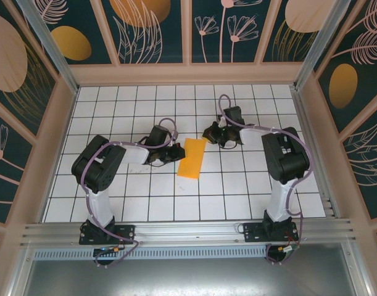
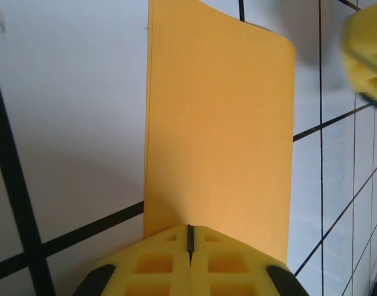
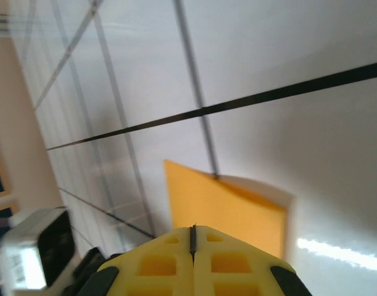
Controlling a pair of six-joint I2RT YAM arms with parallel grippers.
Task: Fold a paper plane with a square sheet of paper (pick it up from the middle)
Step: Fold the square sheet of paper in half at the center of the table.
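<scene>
The square sheet of paper (image 1: pixel 192 158) lies on the white tiled floor as an orange-yellow rectangle, about one tile wide and two long. In the left wrist view the paper (image 2: pixel 219 123) runs upward from my shut yellow fingertips, and its far corner curls up a little. My left gripper (image 1: pixel 178 153) rests at the paper's left edge, shut, its tip (image 2: pixel 190 228) over the sheet with nothing seen between the jaws. My right gripper (image 1: pixel 208 134) hovers by the paper's far right corner, shut (image 3: pixel 192 229), with the paper (image 3: pixel 228 206) just beyond it.
The tiled floor (image 1: pixel 250 185) is ringed by beige walls and an aluminium rail (image 1: pixel 188 231) at the near edge. The right gripper's yellow finger (image 2: pixel 367 49) shows blurred past the paper. The left arm's wrist camera (image 3: pixel 34 253) sits low left.
</scene>
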